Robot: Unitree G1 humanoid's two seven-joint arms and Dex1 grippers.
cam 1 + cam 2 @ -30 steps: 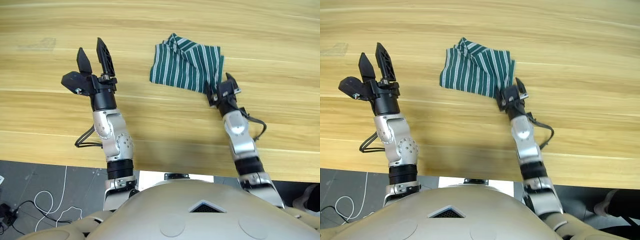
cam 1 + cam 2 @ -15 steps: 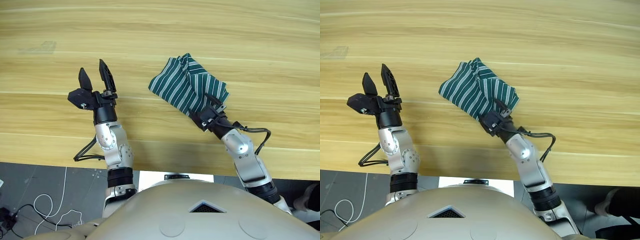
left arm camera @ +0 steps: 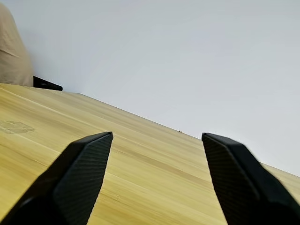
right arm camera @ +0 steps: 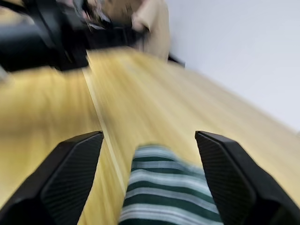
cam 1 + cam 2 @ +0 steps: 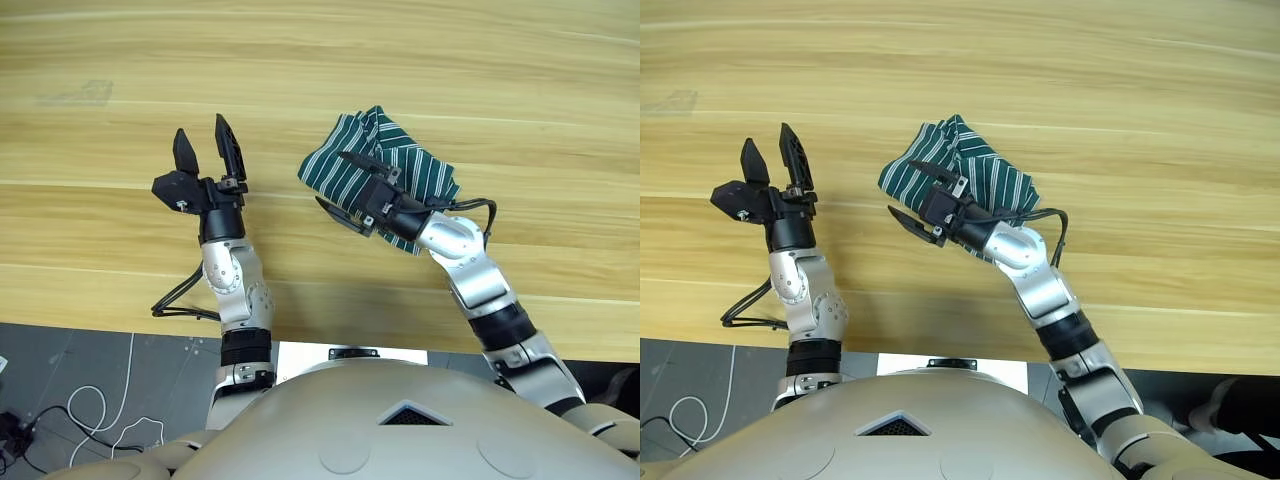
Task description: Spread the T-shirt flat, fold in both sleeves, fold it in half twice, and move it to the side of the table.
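- Right gripper [image 5: 331, 178]: fingers [image 4: 75, 178] partly open with nothing between them, poised over the near-left edge of the cloth. Contact with the cloth cannot be confirmed.
- Left gripper [image 5: 200, 133]: fingers [image 3: 77, 180] also apart and empty, pointing away from the robot, well apart from the cloth on its left.
- Green-and-white striped fabric T-shirt [image 5: 422, 172]: lies as a compact folded bundle, right of centre, on the light wooden plank surface [image 5: 120, 60]. Its edges are uneven and one corner peaks at the far side.
- Handling, as judged: light, soft and limp. The layers would likely slide over one another and the fold would open if it were lifted by a single ply.
- Recommended hold: pinch through the full thickness at a folded edge, the near-left one being closest to the right fingers, and drag low across the surface rather than raise it high.
- Risk noted: smooth wood offers little friction, so a nudge may skew the bundle.
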